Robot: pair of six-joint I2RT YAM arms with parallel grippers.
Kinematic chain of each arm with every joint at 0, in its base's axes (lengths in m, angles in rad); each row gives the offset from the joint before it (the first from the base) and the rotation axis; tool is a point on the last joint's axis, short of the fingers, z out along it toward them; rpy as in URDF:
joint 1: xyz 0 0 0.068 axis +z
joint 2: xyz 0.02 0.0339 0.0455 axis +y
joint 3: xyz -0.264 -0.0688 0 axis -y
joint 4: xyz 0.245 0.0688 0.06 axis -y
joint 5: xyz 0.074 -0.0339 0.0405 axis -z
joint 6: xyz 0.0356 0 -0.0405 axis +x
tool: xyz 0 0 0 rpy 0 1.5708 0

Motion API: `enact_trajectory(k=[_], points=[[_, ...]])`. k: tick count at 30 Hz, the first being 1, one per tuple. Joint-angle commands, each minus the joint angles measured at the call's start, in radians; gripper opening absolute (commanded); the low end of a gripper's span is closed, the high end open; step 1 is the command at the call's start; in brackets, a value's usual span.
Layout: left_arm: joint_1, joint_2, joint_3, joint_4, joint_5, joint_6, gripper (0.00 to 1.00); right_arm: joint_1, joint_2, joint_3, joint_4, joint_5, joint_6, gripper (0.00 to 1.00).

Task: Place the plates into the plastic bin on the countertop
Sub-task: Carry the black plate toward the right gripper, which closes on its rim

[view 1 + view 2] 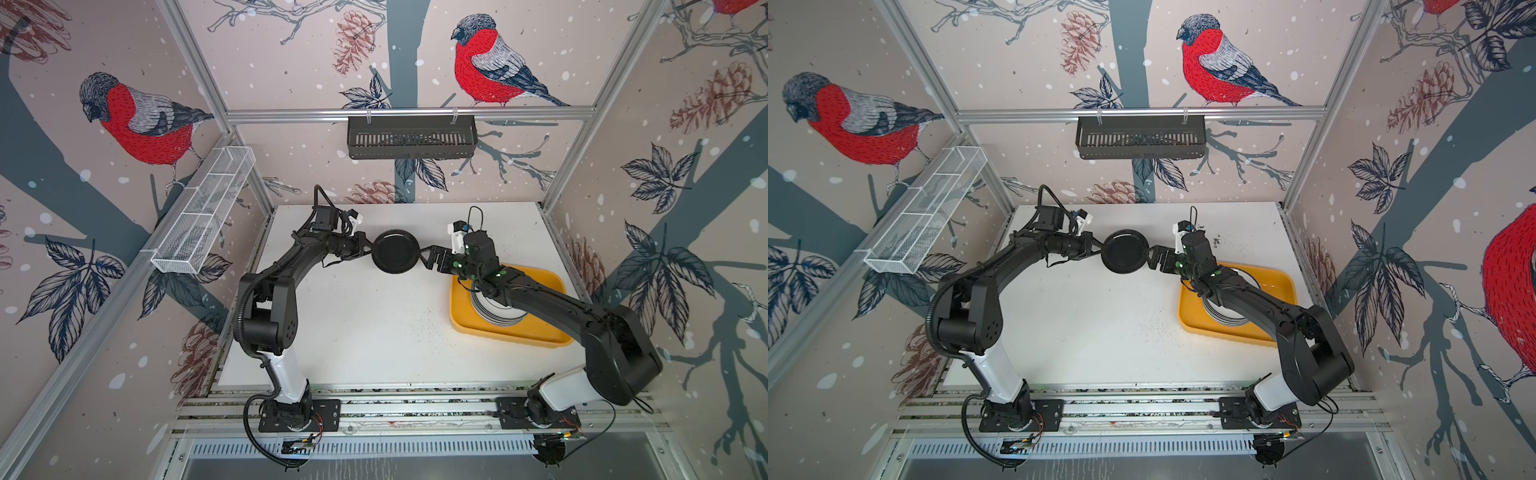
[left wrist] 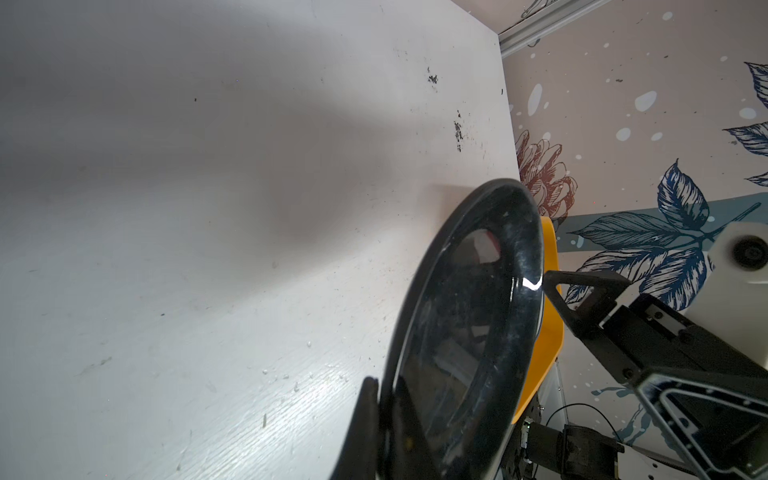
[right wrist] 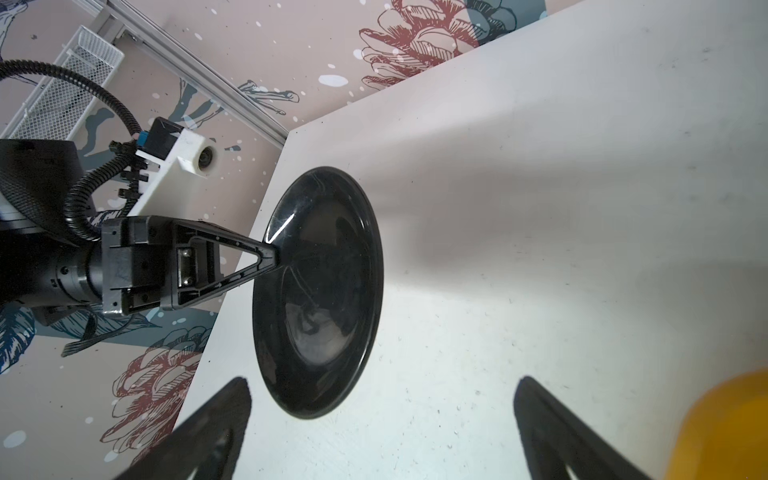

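Left gripper (image 1: 369,248) pinched the black plate (image 1: 395,252) at centre frame. Right gripper (image 1: 424,258), fingers spread, was seemingly at its rim. Early release risked a drop.

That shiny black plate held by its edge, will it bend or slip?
Probably stiff: the black plate shows no sag though the left tool pinches only its rim. Likely slippery: its glossy surface shows bright glints, so a rim grip might slide. Possibly breakable if dropped; it looks glazed, but the material is uncertain.
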Motion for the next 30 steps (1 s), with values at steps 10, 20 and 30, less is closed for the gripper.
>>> enact_trajectory(k=[10, 20, 30], points=[[-0.009, -0.025, -0.002, 0.035, 0.035, 0.008, 0.08, 0.005, 0.122, 0.082, 0.072, -0.104, 0.057, 0.78], [-0.01, -0.027, 0.0, 0.032, 0.029, 0.011, 0.08, 0.009, 0.171, 0.119, 0.09, -0.118, 0.077, 0.56], [-0.011, -0.03, 0.0, 0.032, 0.027, 0.014, 0.08, 0.008, 0.202, 0.139, 0.088, -0.133, 0.089, 0.31]])
